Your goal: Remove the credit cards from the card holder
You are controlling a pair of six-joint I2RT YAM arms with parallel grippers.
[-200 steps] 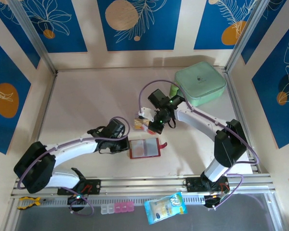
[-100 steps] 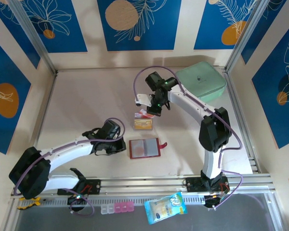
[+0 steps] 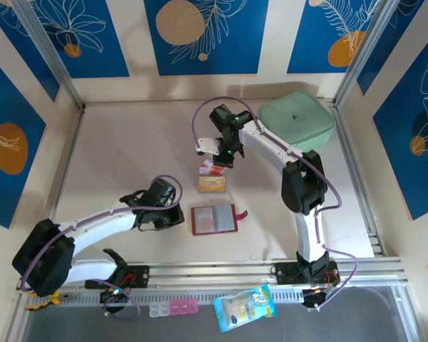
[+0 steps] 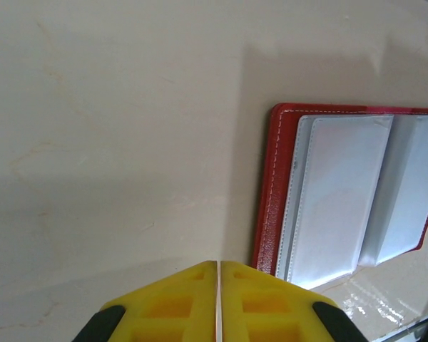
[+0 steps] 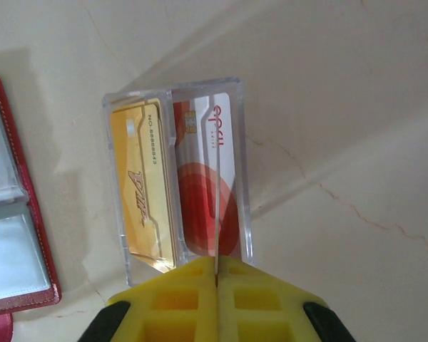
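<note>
Right end effector (image 5: pixel 217 267) sits closed over the credit cards (image 5: pixel 144 187).

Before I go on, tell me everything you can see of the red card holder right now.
The card holder is a small flat red wallet, leather-like with pale stitching along its edge, lying open and face up on the table. Two greyish clear pockets show inside, both looking empty. A little red snap tab sticks out on its right side. The shut left gripper sits close by its left edge; whether it touches is unclear.
</note>
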